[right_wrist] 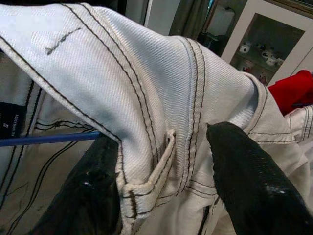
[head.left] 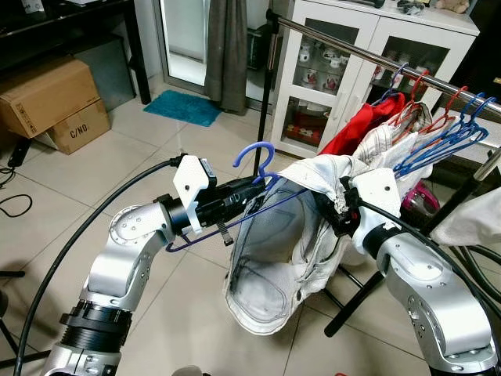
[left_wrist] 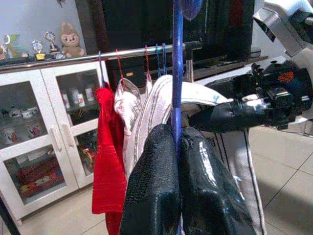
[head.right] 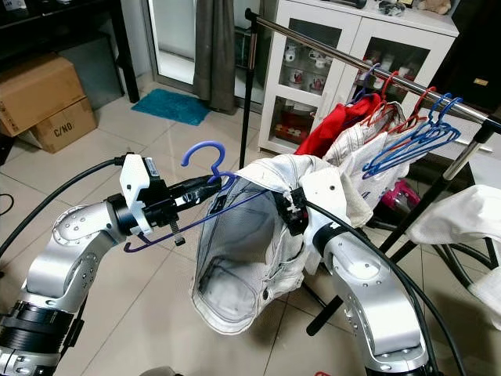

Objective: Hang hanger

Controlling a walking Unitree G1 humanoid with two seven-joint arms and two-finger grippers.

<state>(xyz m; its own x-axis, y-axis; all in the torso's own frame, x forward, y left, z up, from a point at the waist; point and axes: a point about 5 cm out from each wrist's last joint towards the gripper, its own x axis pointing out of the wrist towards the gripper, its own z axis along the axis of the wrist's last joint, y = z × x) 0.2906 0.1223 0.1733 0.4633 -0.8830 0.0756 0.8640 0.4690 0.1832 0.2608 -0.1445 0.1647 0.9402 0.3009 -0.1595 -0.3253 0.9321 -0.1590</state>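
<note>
A blue hanger (head.left: pixel 252 157) is pinched just below its hook by my left gripper (head.left: pixel 262 186), which is shut on it; the left wrist view shows both black fingers (left_wrist: pixel 151 191) closed on the blue wire (left_wrist: pixel 177 88). A white garment (head.left: pixel 270 258) with dark stitching is draped over the hanger and hangs down between my arms. My right gripper (head.left: pixel 338 205) is at the garment's waistband. Its fingers (right_wrist: pixel 249 181) stand apart on either side of the waistband (right_wrist: pixel 161 98) and belt loop. The metal clothes rail (head.left: pixel 376 59) runs above and behind, to the right.
On the rail hang several blue and red hangers (head.left: pixel 446 137), a red garment (head.left: pixel 356 129) and striped white clothes. A white glass-door cabinet (head.left: pixel 329 70) stands behind the rack. The rack's black leg (head.left: pixel 360 301) crosses the tiled floor. Cardboard boxes (head.left: pixel 51 102) and a teal mat (head.left: pixel 184 107) lie to the left.
</note>
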